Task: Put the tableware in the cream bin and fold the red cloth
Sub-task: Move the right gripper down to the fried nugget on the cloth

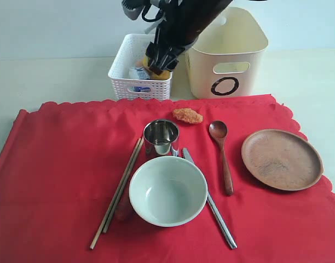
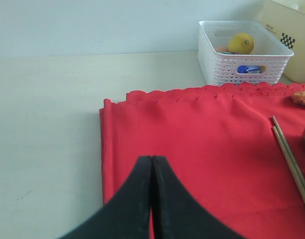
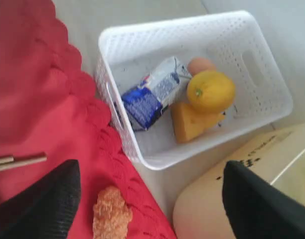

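The red cloth (image 1: 58, 181) lies spread flat on the table. On it rest a pale bowl (image 1: 167, 190), a steel cup (image 1: 161, 137), two chopsticks (image 1: 119, 189), a dark wooden spoon (image 1: 222, 153), a steel knife (image 1: 211, 203) and a brown wooden plate (image 1: 281, 159). The cream bin (image 1: 227, 52) stands behind the cloth. My right gripper (image 1: 162, 57) hangs open and empty above the white basket's near edge; its wide-apart fingers (image 3: 48, 199) show in the right wrist view. My left gripper (image 2: 152, 159) is shut and empty over the cloth's (image 2: 202, 149) left part, out of the exterior view.
A white lattice basket (image 1: 123, 76) beside the bin holds a lemon (image 3: 211, 90), a milk carton (image 3: 152, 92), a cheese wedge (image 3: 187, 124) and an egg (image 3: 200, 64). A fried nugget (image 1: 188, 115) lies on the cloth's far edge. Bare table (image 2: 43, 124) lies left of the cloth.
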